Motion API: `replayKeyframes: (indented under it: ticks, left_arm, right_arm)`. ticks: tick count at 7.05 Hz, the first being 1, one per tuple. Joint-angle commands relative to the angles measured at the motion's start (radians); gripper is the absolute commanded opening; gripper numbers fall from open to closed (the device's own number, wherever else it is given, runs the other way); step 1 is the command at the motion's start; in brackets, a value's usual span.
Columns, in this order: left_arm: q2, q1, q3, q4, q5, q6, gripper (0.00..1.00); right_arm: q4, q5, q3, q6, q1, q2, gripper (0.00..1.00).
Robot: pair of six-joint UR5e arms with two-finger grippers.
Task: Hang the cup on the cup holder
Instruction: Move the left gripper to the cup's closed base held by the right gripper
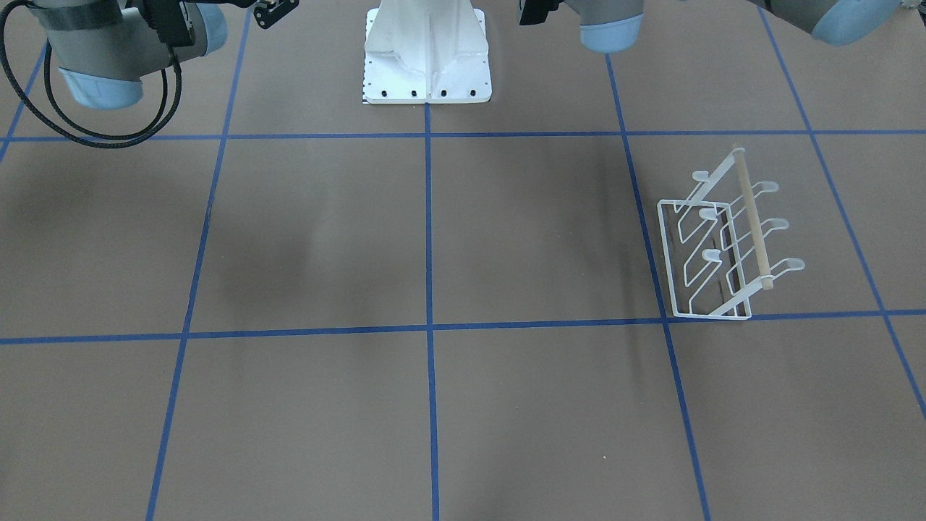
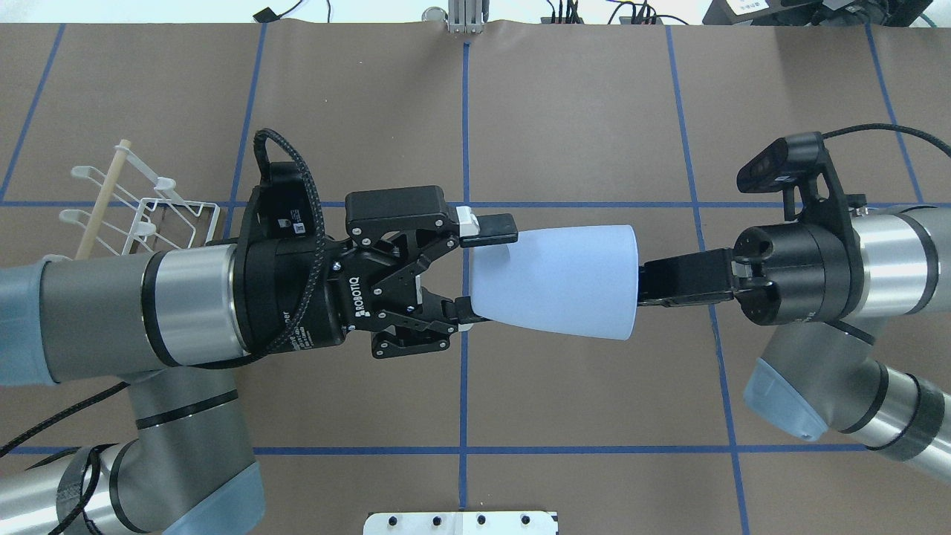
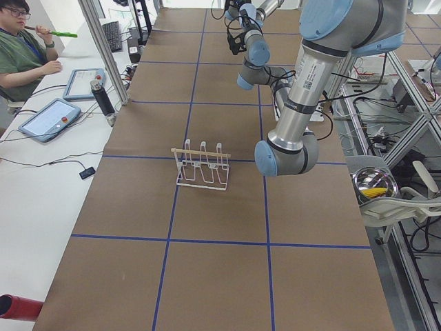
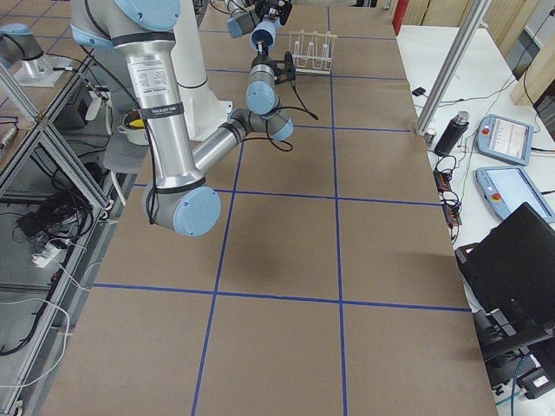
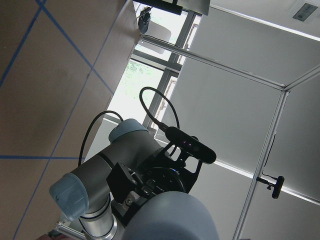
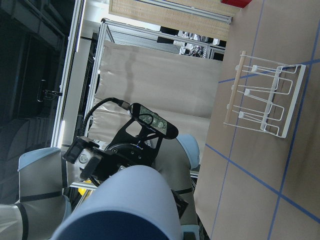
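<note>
Pale blue-grey plastic, the cup (image 2: 553, 282) lies on its side in the air above the table (image 1: 506, 239), stretched between the two arms. The right gripper (image 2: 645, 286) is seen edge-on at the wide mouth and looks clamped on the rim. The left gripper (image 2: 496, 273) has its fingers (image 2: 487, 229) set apart on either side of the narrow base, the pads right at the wall. The pictures do not settle whether they are pressing. This reads as a hand-over from right to left, with the hanging not yet begun. The rack (image 1: 727, 239) stands well apart on the robot's left side, and all of its prongs are bare under the wooden dowel (image 1: 752, 217). The next move calls for a firm grip by the left gripper on the tapered, smooth base, which could slip. The right gripper then has to let go and draw straight back from the mouth. After that the left arm has to carry the cup to the rack and turn its mouth down over a prong.
</note>
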Motion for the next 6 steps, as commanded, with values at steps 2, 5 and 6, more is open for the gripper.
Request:
replayKeyframes:
  ticks: [2, 5, 6]
  left_arm:
    - [-0.001, -0.001, 0.001, -0.002, -0.002, 0.011, 0.67]
    - [0.0, 0.0, -0.007, -0.008, -0.008, 0.0, 0.17]
    - [0.002, 0.0, -0.007, -0.011, -0.01, 0.003, 0.03]
  right_arm:
    - [0.0, -0.006, 0.0, 0.001, -0.003, 0.001, 0.0]
    - [0.0, -0.044, 0.001, 0.004, -0.019, 0.001, 0.81]
    - [0.0, -0.049, 0.004, 0.004, -0.022, 0.001, 0.98]
